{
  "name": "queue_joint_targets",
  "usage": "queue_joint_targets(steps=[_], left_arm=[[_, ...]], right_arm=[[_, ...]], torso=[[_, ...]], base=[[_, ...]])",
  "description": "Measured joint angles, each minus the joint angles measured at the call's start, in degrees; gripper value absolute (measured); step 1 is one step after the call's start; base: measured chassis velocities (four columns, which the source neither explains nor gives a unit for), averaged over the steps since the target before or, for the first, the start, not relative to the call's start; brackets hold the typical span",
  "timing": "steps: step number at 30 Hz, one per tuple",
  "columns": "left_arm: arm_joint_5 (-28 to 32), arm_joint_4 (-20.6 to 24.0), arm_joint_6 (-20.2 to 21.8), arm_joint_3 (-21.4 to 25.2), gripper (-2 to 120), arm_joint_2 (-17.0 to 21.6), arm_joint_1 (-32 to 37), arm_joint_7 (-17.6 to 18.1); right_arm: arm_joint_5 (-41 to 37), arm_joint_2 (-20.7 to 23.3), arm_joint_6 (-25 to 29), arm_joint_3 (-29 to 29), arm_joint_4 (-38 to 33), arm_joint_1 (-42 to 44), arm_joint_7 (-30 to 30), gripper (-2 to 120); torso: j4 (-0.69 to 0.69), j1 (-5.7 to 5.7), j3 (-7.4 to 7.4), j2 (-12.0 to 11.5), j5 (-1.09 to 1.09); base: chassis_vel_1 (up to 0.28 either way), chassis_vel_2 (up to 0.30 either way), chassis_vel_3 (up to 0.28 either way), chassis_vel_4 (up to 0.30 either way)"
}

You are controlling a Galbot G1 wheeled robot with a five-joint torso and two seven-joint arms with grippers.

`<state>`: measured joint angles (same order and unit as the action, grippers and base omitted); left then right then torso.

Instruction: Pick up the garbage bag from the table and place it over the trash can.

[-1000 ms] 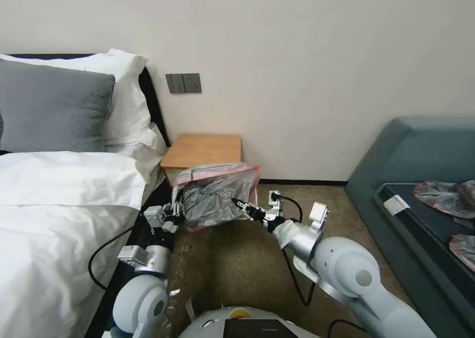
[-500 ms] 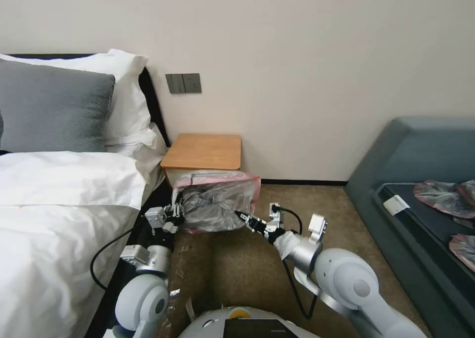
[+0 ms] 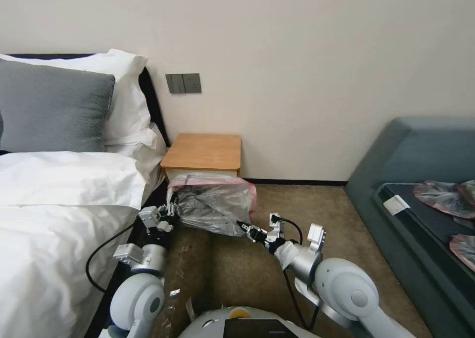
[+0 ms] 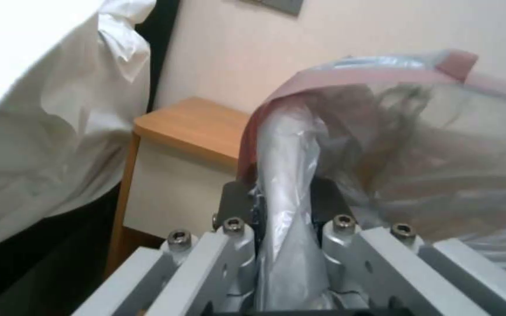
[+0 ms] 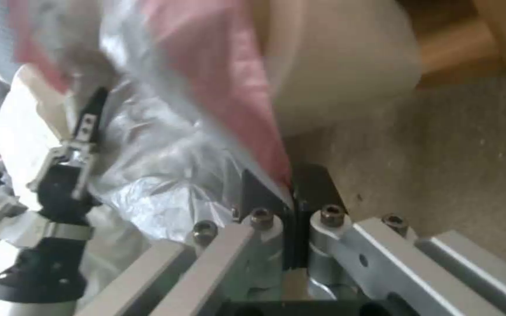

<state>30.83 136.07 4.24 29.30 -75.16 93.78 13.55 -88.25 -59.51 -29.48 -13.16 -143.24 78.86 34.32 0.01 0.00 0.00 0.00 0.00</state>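
The garbage bag [image 3: 213, 202], wrinkly grey plastic with a pinkish-red rim, hangs spread between my two grippers just in front of the table [image 3: 204, 151]. My left gripper [image 3: 170, 212] is shut on the bag's left edge; in the left wrist view a fold of the bag [image 4: 382, 145] is pinched in this gripper [image 4: 282, 193]. My right gripper [image 3: 242, 225] is shut on the lower right edge, its fingers [image 5: 291, 184] clamping the pink rim [image 5: 229, 87]. The trash can [image 5: 335, 66] shows as a beige-white wall behind the bag, on the carpet by the table's wooden base [image 5: 464, 39].
A bed [image 3: 59, 204] with white linen and pillows crowds the left side. At the right a blue-grey sofa [image 3: 420, 155] carries other grey-pink bags [image 3: 443, 194]. Brown carpet [image 3: 307, 199] lies open between them. A black cable [image 3: 99, 259] loops beside my left arm.
My right gripper has come down with the bag, lower and nearer to me. The bag's top rim has sunk below the table's top edge.
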Motion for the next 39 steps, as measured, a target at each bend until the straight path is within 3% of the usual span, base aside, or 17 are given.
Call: queue_joint_targets(steps=[16,23,25,27,35,39], left_arm=[[2.4,1.4,0.6,1.4,8,0.1,0.7,-0.1],[2.8,1.0,0.6,3.0,8,-0.1,0.3,1.5],[2.9,1.0,0.6,3.4,8,-0.2,0.4,2.1],[3.2,1.0,0.6,3.8,8,-0.3,0.4,3.3],[3.5,0.8,0.7,3.5,8,-0.4,0.1,3.9],[3.6,0.0,0.8,3.7,8,0.0,-0.2,4.9]], right_arm=[[8.7,0.1,-2.5,-1.6,0.0,-0.2,-5.0,4],[22.4,0.2,-5.8,-2.3,0.0,5.6,-10.2,32],[22.8,0.2,-5.8,-2.3,0.0,5.6,-10.7,36],[22.9,0.2,-5.7,-2.5,0.0,5.1,-11.3,47],[23.7,0.1,-3.9,-4.1,0.0,4.6,-12.1,71],[25.4,-0.3,-3.4,-4.4,0.0,4.9,-13.3,89]], torso=[[0.0,0.0,0.0,0.0,0.0],[-0.04,0.0,0.0,0.0,0.0],[-0.01,0.0,0.0,0.0,0.0],[0.02,0.0,0.0,0.0,0.0],[-0.01,0.0,0.0,0.0,0.0],[0.0,0.0,0.0,0.0,0.0]], base=[[0.0,0.0,0.0,0.0],[0.0,0.0,0.0,0.0],[0.0,0.0,0.0,0.0],[0.0,0.0,0.0,0.0],[0.0,0.0,0.0,0.0],[0.0,0.0,0.0,0.0]])
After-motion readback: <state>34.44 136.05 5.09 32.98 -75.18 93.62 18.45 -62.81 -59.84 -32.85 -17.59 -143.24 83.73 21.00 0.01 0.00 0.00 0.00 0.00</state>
